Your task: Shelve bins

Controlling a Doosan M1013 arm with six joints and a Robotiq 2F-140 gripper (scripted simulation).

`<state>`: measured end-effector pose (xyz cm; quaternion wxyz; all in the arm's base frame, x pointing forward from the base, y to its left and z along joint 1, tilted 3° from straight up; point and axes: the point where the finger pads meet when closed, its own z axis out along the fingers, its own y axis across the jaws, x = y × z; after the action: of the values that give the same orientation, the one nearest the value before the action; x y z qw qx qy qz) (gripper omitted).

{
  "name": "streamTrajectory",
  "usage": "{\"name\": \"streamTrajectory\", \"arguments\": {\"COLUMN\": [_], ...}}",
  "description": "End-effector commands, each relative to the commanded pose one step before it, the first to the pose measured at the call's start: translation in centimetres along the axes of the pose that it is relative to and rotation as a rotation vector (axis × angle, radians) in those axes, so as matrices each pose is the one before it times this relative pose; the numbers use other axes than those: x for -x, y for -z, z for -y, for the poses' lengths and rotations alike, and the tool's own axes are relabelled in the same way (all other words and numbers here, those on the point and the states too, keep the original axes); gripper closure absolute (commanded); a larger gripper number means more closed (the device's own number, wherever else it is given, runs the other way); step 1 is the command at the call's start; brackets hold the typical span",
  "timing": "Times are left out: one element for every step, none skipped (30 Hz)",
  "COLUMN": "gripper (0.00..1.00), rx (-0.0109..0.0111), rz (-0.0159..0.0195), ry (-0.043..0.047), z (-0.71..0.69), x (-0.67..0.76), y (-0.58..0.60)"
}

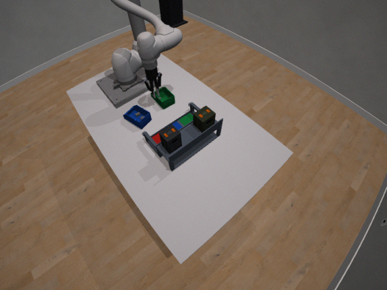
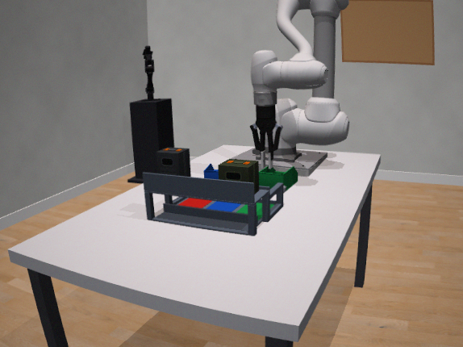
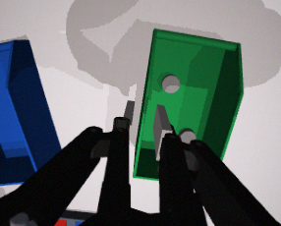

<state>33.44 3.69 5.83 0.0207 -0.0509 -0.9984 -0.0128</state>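
Two bins sit on table [image 1: 216, 189] [image 2: 193, 258] [image 3: 29, 20], outside shelf [image 1: 195, 147] [image 2: 198, 186] [image 3: 84, 214]: green bin [image 1: 168, 103] [image 2: 285, 177] [image 3: 196, 103], two round parts inside; blue bin [image 1: 132, 119] [image 2: 210, 173] [image 3: 29, 98] near it, parts inside too. Gripper [image 1: 156, 96] [image 2: 266, 169] [image 3: 143, 114] over green bin's side wall, fingers slightly apart, gaps visible either side of wall, nothing clamped. Two dark boxes [image 1: 170, 141] [image 2: 173, 163] at shelf, colored marks uncovered.

1. Plain grey walls [image 1: 270, 10] [image 2: 242, 20] meet in 1 corner, far left in the exterior view.
2. Light wood plank floor [image 1: 320, 121] [image 2: 411, 238].
3. White worktop [image 1: 189, 199] [image 2: 193, 266], dark legs.
4. Black pedestal [image 1: 170, 3] [image 2: 147, 133], far left.
5. 1 brown board [image 2: 387, 32], far right wall.
6. Soft shadows on the floor.
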Motion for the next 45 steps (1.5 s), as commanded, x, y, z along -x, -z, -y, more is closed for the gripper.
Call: {"name": "streamTrajectory", "arguments": {"gripper": [0.76, 0.76, 0.76, 0.76, 0.76, 0.76, 0.76, 0.76, 0.76, 0.76, 0.76, 0.76, 0.76, 0.76, 0.76, 0.76, 0.76, 0.76, 0.76, 0.76, 0.76, 0.76, 0.76, 0.76, 0.76, 0.76, 0.76, 0.76, 0.76, 0.76, 0.76, 0.76, 0.76, 0.76, 0.76, 0.76, 0.76, 0.76, 0.76, 0.76, 0.76, 0.76, 0.76, 0.76, 0.76], "rx": [0.00020, 0.00000, 0.00000, 0.00000, 0.00000, 0.00000, 0.00000, 0.00000, 0.00000, 0.00000, 0.00000, 0.00000, 0.00000, 0.00000, 0.00000, 0.00000, 0.00000, 0.00000, 0.00000, 0.00000, 0.00000, 0.00000, 0.00000, 0.00000, 0.00000, 0.00000, 0.00000, 0.00000, 0.00000, 0.00000, 0.00000, 0.00000, 0.00000, 0.00000, 0.00000, 0.00000, 0.00000, 0.00000, 0.00000, 0.00000, 0.00000, 0.00000, 0.00000, 0.00000, 0.00000], "rz": [0.00001, 0.00000, 0.00000, 0.00000, 0.00000, 0.00000, 0.00000, 0.00000, 0.00000, 0.00000, 0.00000, 0.00000, 0.00000, 0.00000, 0.00000, 0.00000, 0.00000, 0.00000, 0.00000, 0.00000, 0.00000, 0.00000, 0.00000, 0.00000, 0.00000, 0.00000, 0.00000, 0.00000, 0.00000, 0.00000, 0.00000, 0.00000, 0.00000, 0.00000, 0.00000, 0.00000, 0.00000, 0.00000, 0.00000, 0.00000, 0.00000, 0.00000, 0.00000, 0.00000, 0.00000], "ry": [0.00003, 0.00000, 0.00000, 0.00000, 0.00000, 0.00000, 0.00000, 0.00000, 0.00000, 0.00000, 0.00000, 0.00000, 0.00000, 0.00000, 0.00000, 0.00000, 0.00000, 0.00000, 0.00000, 0.00000, 0.00000, 0.00000, 0.00000, 0.00000, 0.00000, 0.00000, 0.00000, 0.00000, 0.00000, 0.00000, 0.00000, 0.00000, 0.00000, 0.00000, 0.00000, 0.00000, 0.00000, 0.00000, 0.00000, 0.00000, 0.00000, 0.00000, 0.00000, 0.00000, 0.00000], "z": [-0.004, 0.000, 0.000, 0.000, 0.000, 0.000, 0.000, 0.000, 0.000, 0.000, 0.000, 0.000, 0.000, 0.000, 0.000, 0.000, 0.000, 0.000, 0.000, 0.000, 0.000, 0.000, 0.000, 0.000, 0.000, 0.000, 0.000, 0.000, 0.000, 0.000, 0.000, 0.000, 0.000, 0.000, 0.000, 0.000, 0.000, 0.000, 0.000, 0.000, 0.000, 0.000, 0.000, 0.000, 0.000], "x": [0.001, 0.000, 0.000, 0.000, -0.001, 0.001, 0.000, 0.000, 0.000, 0.000, 0.000, 0.001, 0.000, 0.000, 0.000, 0.001, 0.000, 0.000, 0.000, 0.000, 0.000, 0.000, 0.000, 0.000, 0.000, 0.000, 0.000, 0.000, 0.000, 0.000, 0.000, 0.000, 0.000, 0.000, 0.000, 0.000, 0.000, 0.000, 0.000, 0.000, 0.000, 0.000, 0.000, 0.000, 0.000], "y": [-0.356, -0.137, -0.137, -0.137, -0.137, -0.134, -0.133, -0.131, 0.000, 0.000, -0.128, -0.124, -0.120, -0.116, -0.111, -0.105, -0.100, -0.094, -0.088, -0.082, -0.075, -0.068, -0.062, -0.055, -0.049, 0.000, 0.000, -0.042, -0.036, -0.030, -0.024, -0.019, -0.014, -0.010, -0.006, -0.003, -0.001, 0.000, 0.000, 0.000, 0.000, 0.000, 0.000, 0.000, 0.000]}}
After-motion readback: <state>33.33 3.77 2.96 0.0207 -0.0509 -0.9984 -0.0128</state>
